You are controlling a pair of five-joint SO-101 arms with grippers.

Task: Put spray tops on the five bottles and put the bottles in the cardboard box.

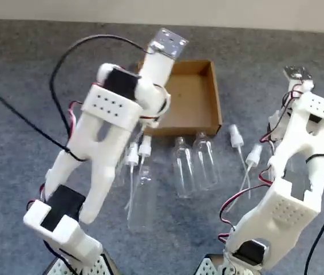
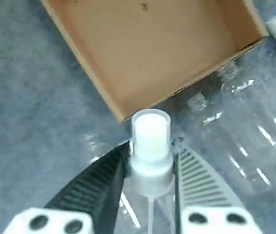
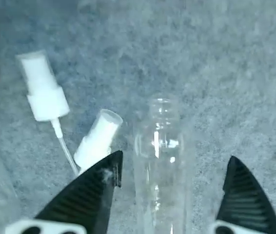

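Note:
My left gripper [image 2: 150, 152] is shut on a loose white spray top [image 2: 151, 146], just short of the near corner of the cardboard box [image 2: 104, 92]. In the high view that spray top [image 1: 145, 150] is hidden by the left arm. My right gripper [image 3: 174, 161] is open, its fingers either side of a topless clear bottle [image 3: 160, 156] lying on the carpet. Two loose spray tops [image 3: 43, 92] [image 3: 96, 139] lie beside that bottle. Two more topless bottles [image 1: 184, 166] [image 1: 205, 159] lie in front of the box.
Grey carpet covers the table. The box is open with nothing inside it. Two loose spray tops [image 1: 132, 154] and two clear bottles [image 1: 142, 200] lie by the left arm. Two more loose tops [image 1: 236, 136] [image 1: 253, 154] lie between the arms.

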